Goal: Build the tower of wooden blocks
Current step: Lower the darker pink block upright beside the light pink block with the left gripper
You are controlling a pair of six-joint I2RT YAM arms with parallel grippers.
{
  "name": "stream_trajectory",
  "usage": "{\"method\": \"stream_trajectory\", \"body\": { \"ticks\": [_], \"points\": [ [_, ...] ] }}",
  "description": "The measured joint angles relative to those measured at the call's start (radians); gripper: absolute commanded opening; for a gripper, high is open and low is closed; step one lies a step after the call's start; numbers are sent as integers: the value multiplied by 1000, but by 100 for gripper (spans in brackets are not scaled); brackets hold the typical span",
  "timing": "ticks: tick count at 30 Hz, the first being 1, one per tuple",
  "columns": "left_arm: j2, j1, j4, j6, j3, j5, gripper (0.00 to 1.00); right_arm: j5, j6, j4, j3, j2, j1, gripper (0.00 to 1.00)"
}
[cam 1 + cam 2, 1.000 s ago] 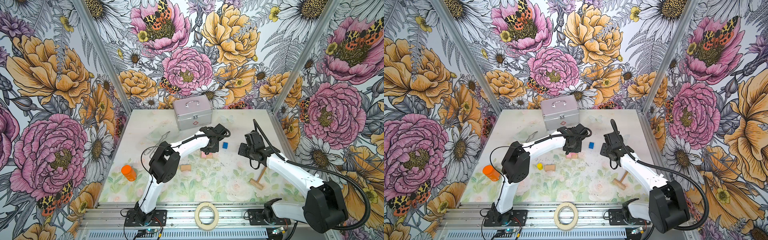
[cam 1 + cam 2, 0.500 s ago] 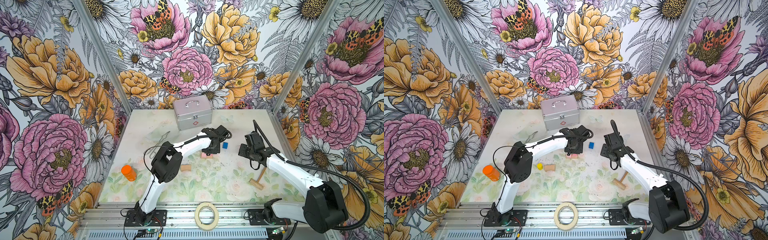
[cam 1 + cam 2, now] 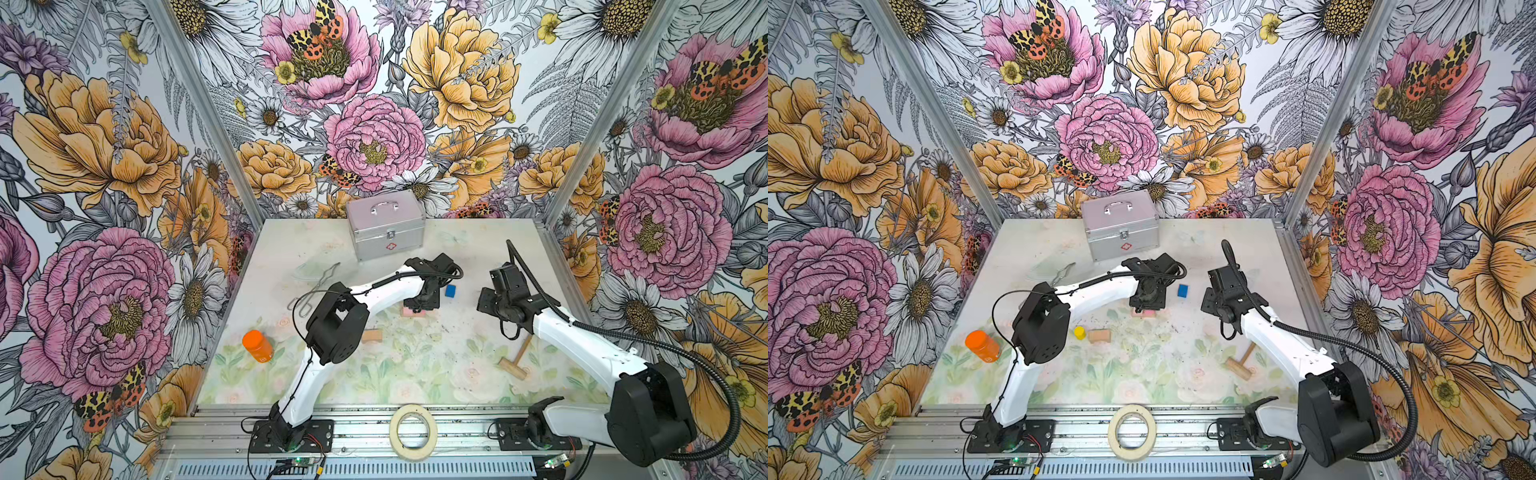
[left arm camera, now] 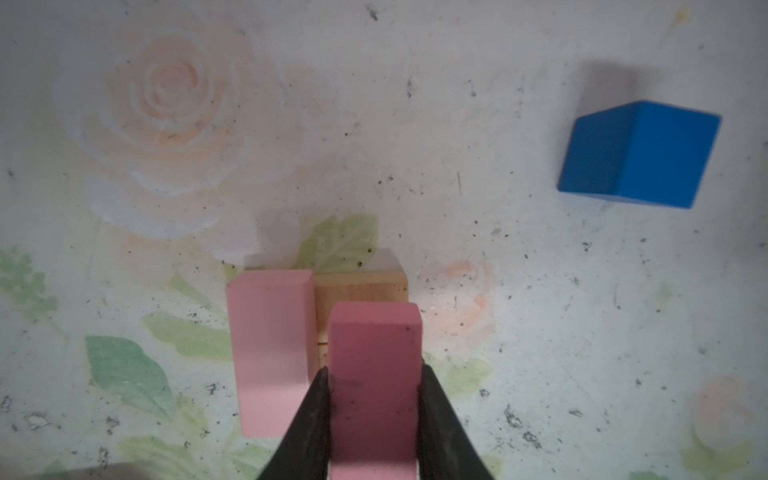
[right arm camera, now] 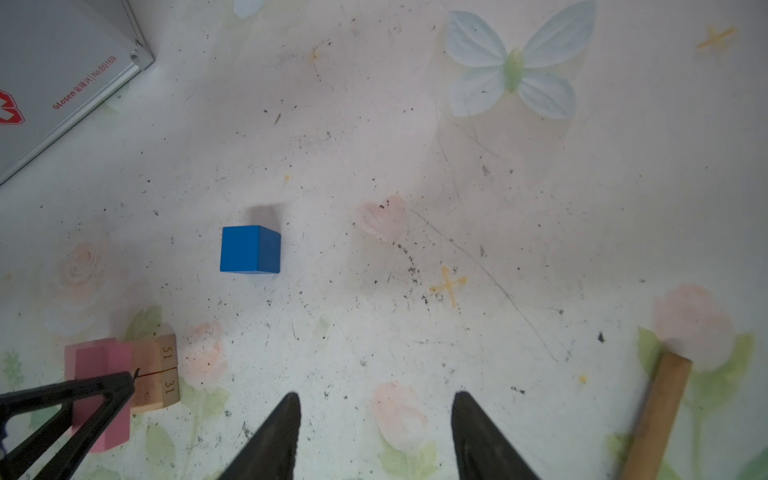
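My left gripper (image 4: 372,372) is clamped narrowly on the darker pink brick (image 4: 374,332), one finger on each long side. It holds the brick over the two tan bricks (image 4: 360,286), which lie side by side near the middle of the tabletop (image 3: 415,374). I cannot tell whether the brick touches them. The paler pink brick (image 4: 270,353) lies on top of that pair, across their left ends. The blue block (image 3: 450,290) stands near them, apart, toward the right edge. The third tan brick (image 3: 1099,335) and the yellow cylinder (image 3: 1079,332) sit close together nearer the front edge, left of the middle. My right gripper (image 5: 374,399) hangs with its jaws wide and nothing between them, over bare tabletop right of the blue block.

Against a second ago, the left elbow has swung slightly toward the middle. The left gripper is over the same spot, and the right arm and the loose pieces are where they were.

I count two pink bricks, three tan, one blue block, one yellow cylinder and two grippers. One mallet (image 3: 515,359) lies toward the right edge, and one silver case (image 3: 386,224) stands at the far edge.
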Motion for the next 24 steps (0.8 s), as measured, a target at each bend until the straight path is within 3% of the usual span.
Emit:
{"method": "stream_trajectory", "body": {
  "ticks": [24],
  "points": [
    [3,0,-13,-21,12,0,17,0,0,0,-6,0,0,60]
  ]
}}
